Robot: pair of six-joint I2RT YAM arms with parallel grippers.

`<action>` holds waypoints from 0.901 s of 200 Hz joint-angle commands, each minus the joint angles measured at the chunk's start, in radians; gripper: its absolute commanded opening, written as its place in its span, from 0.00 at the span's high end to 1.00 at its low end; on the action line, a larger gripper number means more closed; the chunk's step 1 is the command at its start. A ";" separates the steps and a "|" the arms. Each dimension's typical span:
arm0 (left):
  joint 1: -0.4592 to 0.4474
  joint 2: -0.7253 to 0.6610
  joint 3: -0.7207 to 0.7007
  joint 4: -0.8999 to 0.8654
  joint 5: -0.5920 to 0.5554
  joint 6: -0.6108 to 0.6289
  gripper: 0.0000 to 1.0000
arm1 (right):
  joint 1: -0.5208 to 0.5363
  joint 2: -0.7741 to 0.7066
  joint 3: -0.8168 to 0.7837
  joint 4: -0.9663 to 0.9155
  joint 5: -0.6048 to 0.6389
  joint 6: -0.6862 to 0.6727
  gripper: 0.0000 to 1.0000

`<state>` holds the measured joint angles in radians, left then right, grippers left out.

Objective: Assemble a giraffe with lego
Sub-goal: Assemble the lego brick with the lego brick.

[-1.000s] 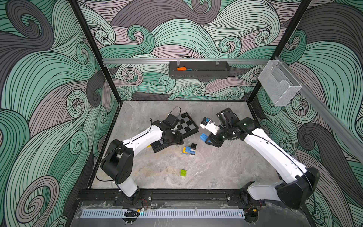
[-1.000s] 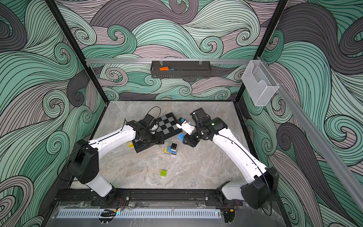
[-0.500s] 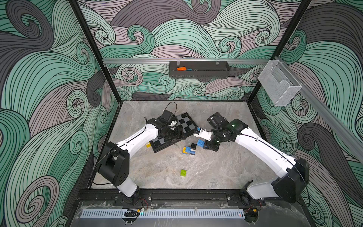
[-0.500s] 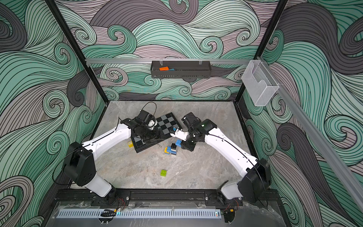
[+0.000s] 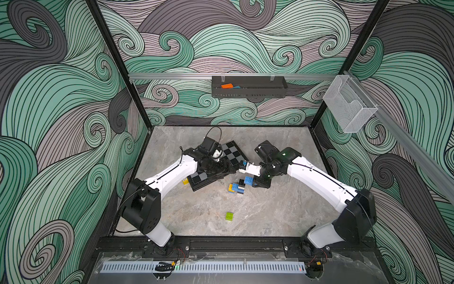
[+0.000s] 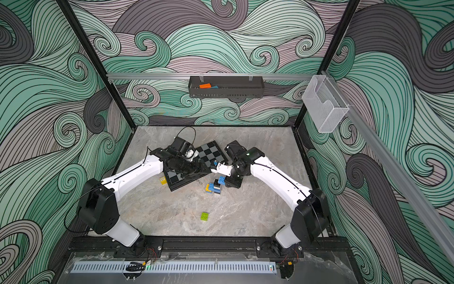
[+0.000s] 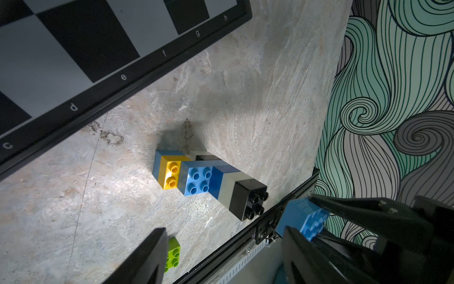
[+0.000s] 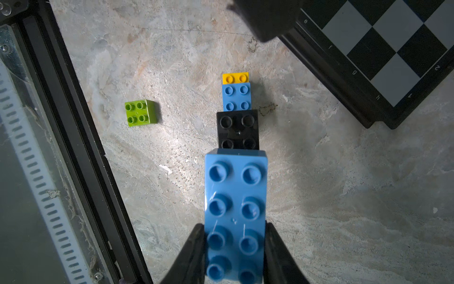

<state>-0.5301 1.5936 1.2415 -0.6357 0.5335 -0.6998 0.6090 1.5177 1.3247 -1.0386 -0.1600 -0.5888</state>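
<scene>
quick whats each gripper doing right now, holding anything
Left gripper: open, holding nothing.
Right gripper: closed on the long blue brick.

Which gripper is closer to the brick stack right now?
Right. The right gripper holds a blue brick at the stack's black end; the left gripper hangs open farther off, by the board.

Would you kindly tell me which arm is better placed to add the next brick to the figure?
Probably right: the right gripper is shut on a long blue brick beside the figure, while the left gripper hangs open and empty.
</scene>
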 commanded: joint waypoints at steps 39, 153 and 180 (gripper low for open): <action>-0.019 0.005 -0.005 0.023 0.049 -0.013 0.22 | -0.004 0.008 -0.016 0.039 -0.055 -0.014 0.81; -0.039 0.039 -0.014 0.051 0.103 -0.020 0.22 | -0.007 0.032 -0.070 0.078 -0.042 -0.015 0.81; -0.048 0.043 -0.011 0.047 0.105 -0.013 0.22 | -0.009 0.030 -0.079 0.083 -0.042 -0.014 0.81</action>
<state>-0.5667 1.6226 1.2274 -0.5896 0.6163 -0.7189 0.6052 1.5471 1.2636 -0.9581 -0.1932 -0.5938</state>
